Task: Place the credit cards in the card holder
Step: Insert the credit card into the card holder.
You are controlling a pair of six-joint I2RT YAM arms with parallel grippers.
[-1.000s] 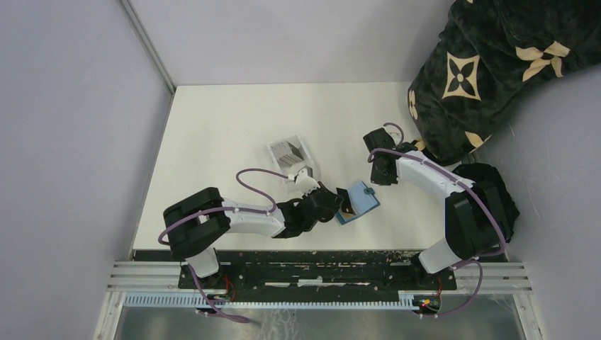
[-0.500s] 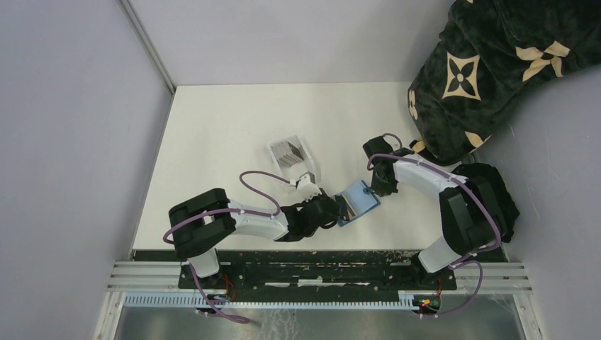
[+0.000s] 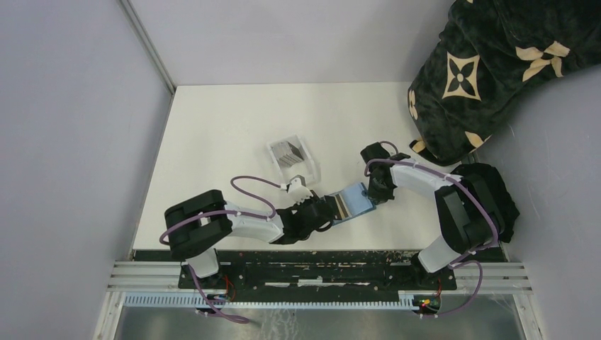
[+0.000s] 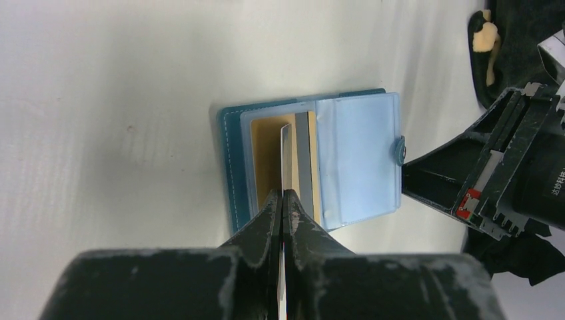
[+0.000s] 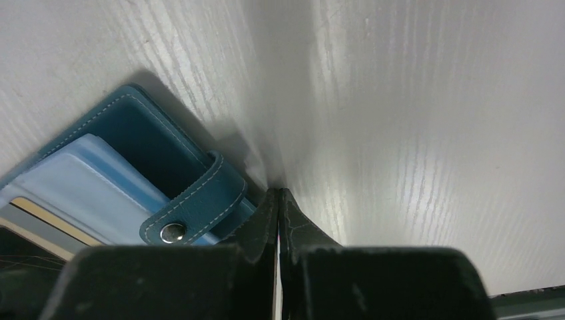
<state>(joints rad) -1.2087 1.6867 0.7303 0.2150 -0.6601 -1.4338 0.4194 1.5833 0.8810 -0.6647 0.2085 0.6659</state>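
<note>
Card holder (image 3: 352, 204) lies open on surface (image 3: 227, 127), 5 o'clock of centre. Left jaws clamped on a credit card (image 4: 286, 157) held edge-on over its pockets. Right jaws fully closed, empty, at holder's 2 o'clock beside snap tab (image 5: 193, 210).

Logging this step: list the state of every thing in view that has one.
card holder: open, lying flat, snap tab unfastened.
held card: edge-on, tip over the holder's pockets.
gold card: in a holder pocket.
left fingers: shut on the held card.
right fingers: shut, empty, tips beside the snap tab.
clear tray: holds grey cards.
</note>
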